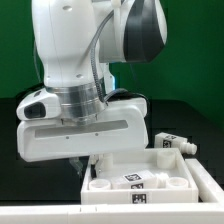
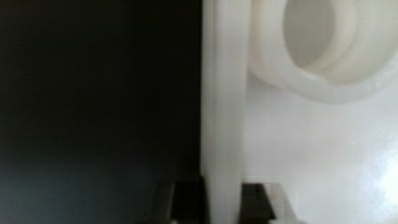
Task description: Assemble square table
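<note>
In the exterior view we see one white plastic square table top (image 1: 148,168) lying flat on the dark surface (image 1: 206,125), in the lower part of the frame and toward the exterior view's right. On it we count three round sockets (image 1: 178,185) that show clearly, and three black-and-white square tags (image 1: 130,180) near its middle. Past its far corner, at the middle of the exterior view's right edge, sits one small white block leg (image 1: 172,144) with a tag of its own. It is near the top, though we cannot tell whether the two touch. One white robot arm (image 1: 80,50) fills the upper and middle frame, and its claw (image 1: 86,162) reaches down to the edge of the top on the exterior view's left. In the wrist view we count two dark fingers (image 2: 178,200), one on each side of the top's thin upright rim (image 2: 221,120). Both lie against the rim with no gap that we can see, so the claw is clamped on the square table top. That view also shows one round socket just beside the rim, on the white side. On the rim's other side everything is dark.
</note>
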